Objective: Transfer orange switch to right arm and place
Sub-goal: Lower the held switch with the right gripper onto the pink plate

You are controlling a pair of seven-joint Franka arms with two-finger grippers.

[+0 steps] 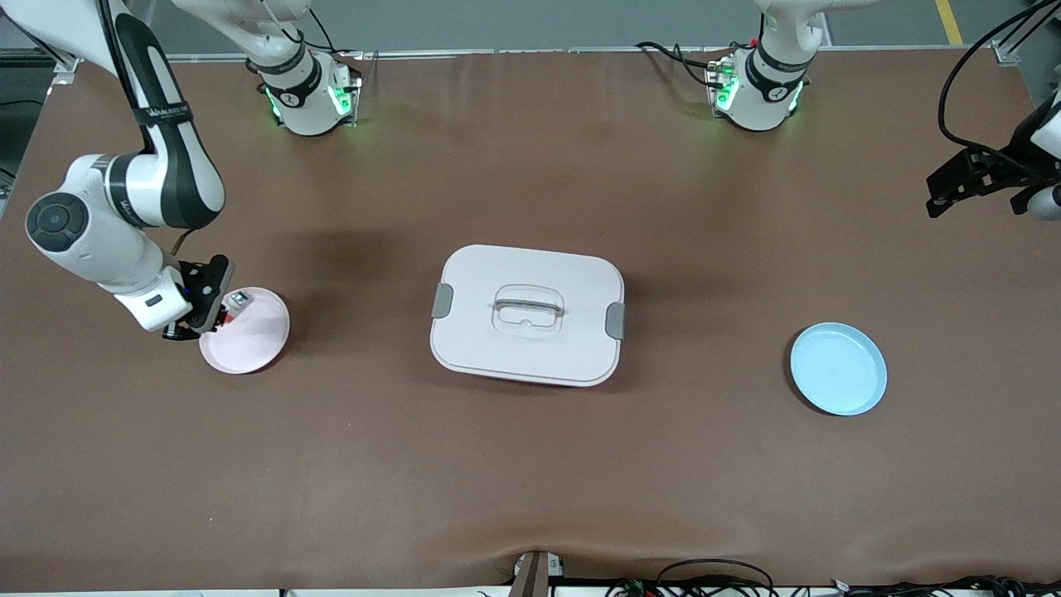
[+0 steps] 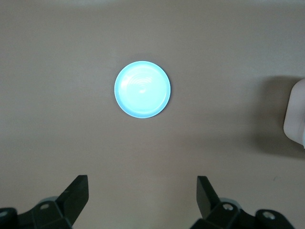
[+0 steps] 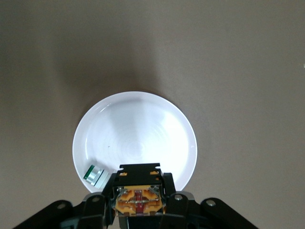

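Observation:
The orange switch (image 3: pixel 138 199), a black block with a bright orange middle, sits clamped between the fingers of my right gripper (image 3: pixel 138 191), which is shut on it. That gripper (image 1: pixel 212 315) hangs low over the rim of the pink plate (image 1: pixel 253 340) at the right arm's end of the table, and its body mostly hides the switch in the front view. My left gripper (image 1: pixel 945 189) waits in the air at the left arm's end of the table. It is open, with nothing between its fingers (image 2: pixel 78 193).
A small silver part with a green band (image 3: pixel 94 174) lies on the pink plate (image 3: pixel 135 138) beside the held switch. A white lidded box (image 1: pixel 527 314) stands mid-table. A light blue plate (image 1: pixel 838 368) lies toward the left arm's end and also shows under the left gripper (image 2: pixel 142 89).

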